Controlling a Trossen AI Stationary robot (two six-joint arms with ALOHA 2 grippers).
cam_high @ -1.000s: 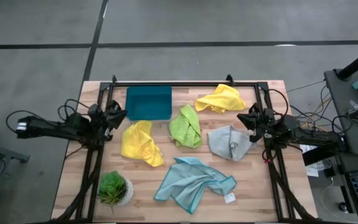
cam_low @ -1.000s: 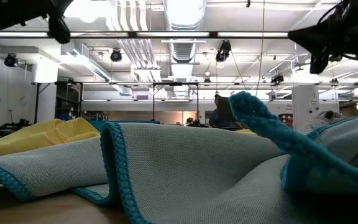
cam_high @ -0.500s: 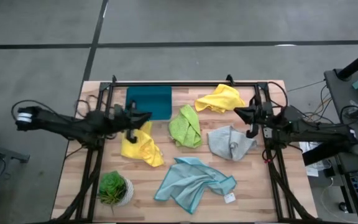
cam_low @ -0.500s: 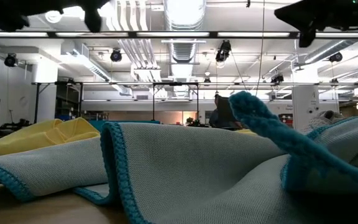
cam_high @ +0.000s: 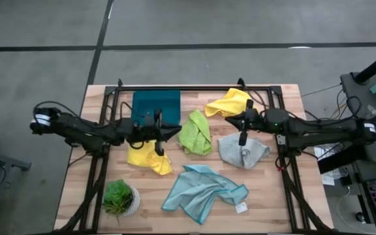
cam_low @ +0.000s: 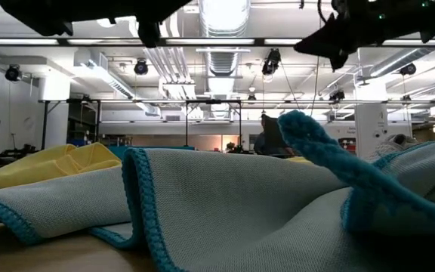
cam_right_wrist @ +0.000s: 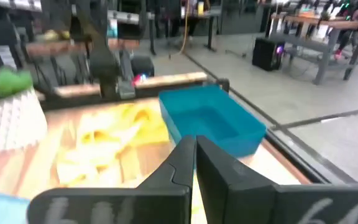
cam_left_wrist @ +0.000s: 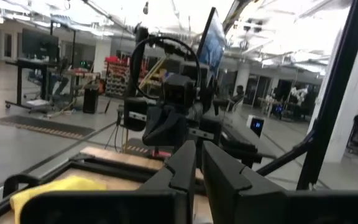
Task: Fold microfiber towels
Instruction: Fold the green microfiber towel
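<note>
Five soft, nubbly microfiber cloths lie crumpled and unfolded on the pale wooden-plank worktop (cam_high: 266, 196). Taking the lime green cloth (cam_high: 195, 132) at the middle as the landmark: it is bunched into a tall, rumpled heap. The yellow cloth with deep folds (cam_high: 147, 151) lies beside it toward the left arm's side, and the second yellow cloth, a puffed wad (cam_high: 230, 103), sits beyond it toward the far edge on the right arm's side. The pale grey cloth, pinched up into a peak (cam_high: 241, 149), lies just beside the green one on the right arm's side. The light blue cloth with darker teal stitched edging (cam_high: 201, 188) sprawls nearest the front edge, one corner flipped over; in the low view its woven grain and looped hem (cam_low: 138, 200) fill the foreground.

The teal rectangular plastic tray (cam_high: 155, 107), smooth-walled and shallow, stands toward the far edge from the green cloth, on the left arm's side. A small leafy green plant in a white ribbed pot (cam_high: 119, 198) stands near the front corner on that same side.

The left claw (cam_high: 169, 132) reaches in level, its tip just short of the green cloth, above the first yellow cloth, fingers pressed together and holding nothing. The right claw (cam_high: 235, 118) stretches in level from the opposite side, above the gap between the grey and second yellow cloths, likewise closed and empty.
</note>
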